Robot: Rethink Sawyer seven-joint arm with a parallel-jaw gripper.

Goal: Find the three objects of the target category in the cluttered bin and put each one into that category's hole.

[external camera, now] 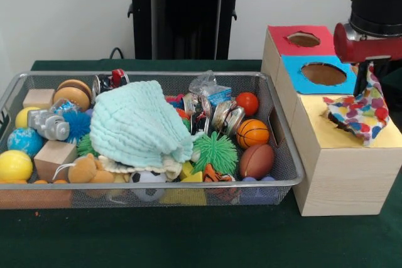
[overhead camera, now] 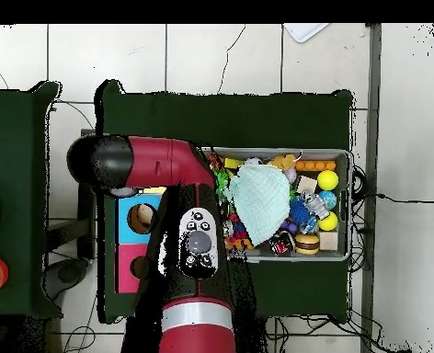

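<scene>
Front view, right of frame: gripper point(external camera: 366, 75) jaws clamp a spotted fabric piece point(external camera: 361, 112) over the yellow-topped box point(external camera: 342, 155).

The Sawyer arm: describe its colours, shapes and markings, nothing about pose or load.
The arm is glossy red with rounded black joint housings. In the overhead view one black link carries a grey round dial with small white buttons, and a silver band rings the red section lower down. In the front view the wrist is a black ribbed cylinder above a red block, and the gripper is dark.
</scene>
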